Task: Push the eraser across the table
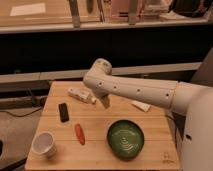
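Observation:
The eraser point(63, 111), a small flat black slab, lies on the left part of the bamboo table point(100, 125). My white arm reaches in from the right, its elbow high over the table's middle. My gripper point(104, 101) hangs below that elbow, over the table to the right of the clear bottle point(81, 95) and well to the right of the eraser. It touches nothing I can see.
An orange carrot-like stick point(79, 134) lies in front of the eraser. A white cup point(43, 144) stands at the front left, a green bowl point(125, 139) at the front right, a white block point(141, 105) at the right under my arm.

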Motion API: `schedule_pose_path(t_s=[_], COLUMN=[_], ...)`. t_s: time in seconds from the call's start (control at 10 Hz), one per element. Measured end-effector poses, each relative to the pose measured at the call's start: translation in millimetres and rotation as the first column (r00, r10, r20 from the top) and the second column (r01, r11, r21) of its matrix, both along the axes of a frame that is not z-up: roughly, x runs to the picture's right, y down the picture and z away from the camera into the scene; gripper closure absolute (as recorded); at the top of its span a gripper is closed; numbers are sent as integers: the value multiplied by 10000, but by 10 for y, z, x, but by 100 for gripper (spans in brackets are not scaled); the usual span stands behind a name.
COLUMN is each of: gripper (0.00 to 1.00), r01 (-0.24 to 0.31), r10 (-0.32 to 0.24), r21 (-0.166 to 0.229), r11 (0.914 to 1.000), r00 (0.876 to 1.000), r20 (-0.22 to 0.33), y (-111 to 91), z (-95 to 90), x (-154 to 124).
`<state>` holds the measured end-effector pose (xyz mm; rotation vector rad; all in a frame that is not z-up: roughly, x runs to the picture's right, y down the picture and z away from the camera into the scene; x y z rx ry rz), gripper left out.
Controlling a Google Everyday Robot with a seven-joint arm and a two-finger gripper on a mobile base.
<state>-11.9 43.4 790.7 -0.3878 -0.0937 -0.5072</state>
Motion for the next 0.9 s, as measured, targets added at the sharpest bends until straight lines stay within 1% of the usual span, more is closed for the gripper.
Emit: schedule_pose_path(t_s=[0.2, 0.6, 0.9], gripper=[20, 20, 20], r01=[141, 286, 323], r10=[-141, -292, -338], r21=[52, 160, 255], r11=[9999, 9995, 9992], r00=[9997, 9986, 9974], r20=[173, 431, 633], y=[-6, -23, -59], z=[29, 94, 161], x=[-145, -201, -320])
